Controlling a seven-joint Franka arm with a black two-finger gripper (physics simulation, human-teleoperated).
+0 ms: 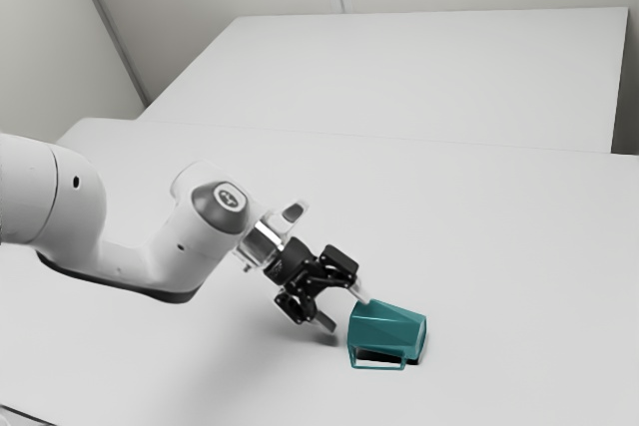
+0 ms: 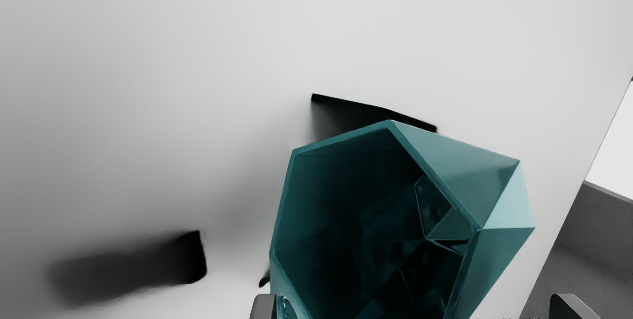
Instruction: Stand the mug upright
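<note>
Teal faceted mug point(image 1: 387, 329) on its side, smooth white table point(image 1: 230, 366), possibly matte.

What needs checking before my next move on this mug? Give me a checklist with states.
1. Mug upright: not ok; it lies on its side on the table.
2. Gripper open for an approach: ok; its fingers stand apart.
3. Mouth facing the gripper: ok; the wrist view looks into it.
4. Mug held: not ok; the fingers have not closed on it.
5. Fingertip clear of the mug: cannot tell; it overlaps the mug's edge in the exterior view, and contact is unclear.
6. Handle clear of the fingers' closing path: cannot tell.
</note>
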